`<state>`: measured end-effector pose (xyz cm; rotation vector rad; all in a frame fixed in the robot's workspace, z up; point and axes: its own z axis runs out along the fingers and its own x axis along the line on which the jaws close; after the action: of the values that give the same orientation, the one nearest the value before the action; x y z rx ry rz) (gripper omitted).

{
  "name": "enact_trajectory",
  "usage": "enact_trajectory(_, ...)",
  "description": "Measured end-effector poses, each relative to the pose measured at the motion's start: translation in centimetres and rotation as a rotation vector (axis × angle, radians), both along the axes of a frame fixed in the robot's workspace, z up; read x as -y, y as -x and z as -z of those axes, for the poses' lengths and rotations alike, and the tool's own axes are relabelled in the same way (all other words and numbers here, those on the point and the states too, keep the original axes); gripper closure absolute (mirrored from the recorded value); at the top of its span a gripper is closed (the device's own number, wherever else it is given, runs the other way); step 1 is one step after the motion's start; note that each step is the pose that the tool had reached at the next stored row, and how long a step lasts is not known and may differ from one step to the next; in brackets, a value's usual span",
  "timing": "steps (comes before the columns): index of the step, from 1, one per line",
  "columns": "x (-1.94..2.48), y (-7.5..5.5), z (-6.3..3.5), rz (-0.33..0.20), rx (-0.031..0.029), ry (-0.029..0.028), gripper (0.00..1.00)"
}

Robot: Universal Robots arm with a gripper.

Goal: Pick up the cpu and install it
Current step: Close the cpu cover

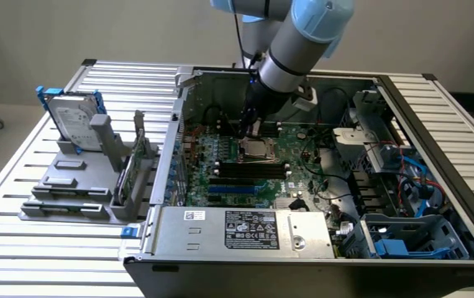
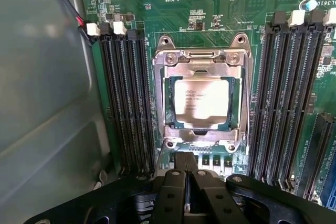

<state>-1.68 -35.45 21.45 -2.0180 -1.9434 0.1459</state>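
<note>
The cpu [image 2: 201, 102] is a small square chip with a silver top. It lies flat inside the metal socket frame [image 2: 202, 61] on the green motherboard, between two banks of black memory slots [image 2: 128, 103]. My gripper [image 2: 186, 158] hovers just beside the socket's edge, its two black fingers pressed together with nothing between them. In the exterior view the gripper [image 1: 248, 131] reaches down into the open computer case, right above the cpu [image 1: 258, 148] in its socket.
A silver hard drive [image 1: 75, 118] with blue brackets stands in a grey holder [image 1: 71, 198] at the exterior view's left. The power supply [image 1: 241, 230] lines the case front, with cables and blue bays [image 1: 402, 239] at the right. A grey case wall [image 2: 42, 103] is close beside the slots.
</note>
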Motion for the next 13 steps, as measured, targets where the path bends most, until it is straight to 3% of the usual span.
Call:
enact_trajectory(5,0.0,0.03,0.47,0.0,-0.0047,0.0027,0.89)
enact_trajectory(9,0.0,0.04,0.78,0.0,-0.0136,0.006,0.89)
enact_trajectory(13,0.01,0.03,0.99,0.0,-0.0148,0.0081,0.89)
